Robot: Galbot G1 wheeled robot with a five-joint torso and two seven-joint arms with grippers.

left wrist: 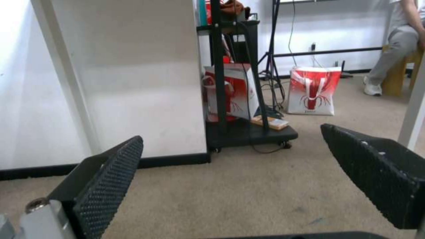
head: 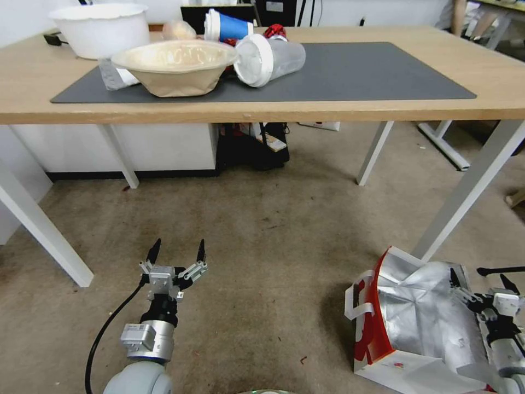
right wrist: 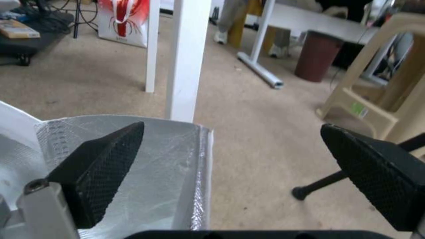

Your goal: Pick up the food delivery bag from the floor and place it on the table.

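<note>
1. silver foil lines the open mouth of the food delivery bag [head: 421,323], which stands on the floor [head: 273,246] at the robot's right, just beside a white leg of the surface [head: 383,65]; its red side panel and white loop handles face the middle of the carpet.
2. the right claw [head: 481,284] hangs over the bag's far right rim, spread wide and holding nothing. the right wrist view adds what the head view hides: one finger [right wrist: 99,172] sits over the foil lining [right wrist: 168,166], the other finger [right wrist: 376,176] sits outside over bare carpet, so the bag's wall lies between them.
3. the left claw [head: 176,254] is low over the carpet at the robot's left, well apart from the bag, also spread wide and empty. its wrist view looks under the surface to a black cart [left wrist: 248,132] and a red-and-white bag [left wrist: 313,91] farther off.
4. only the head view takes in the light-wood top: a dark grey mat [head: 355,71], a tan bowl [head: 175,65], a white bowl [head: 101,27] and a tipped clear cup [head: 268,59].
</note>
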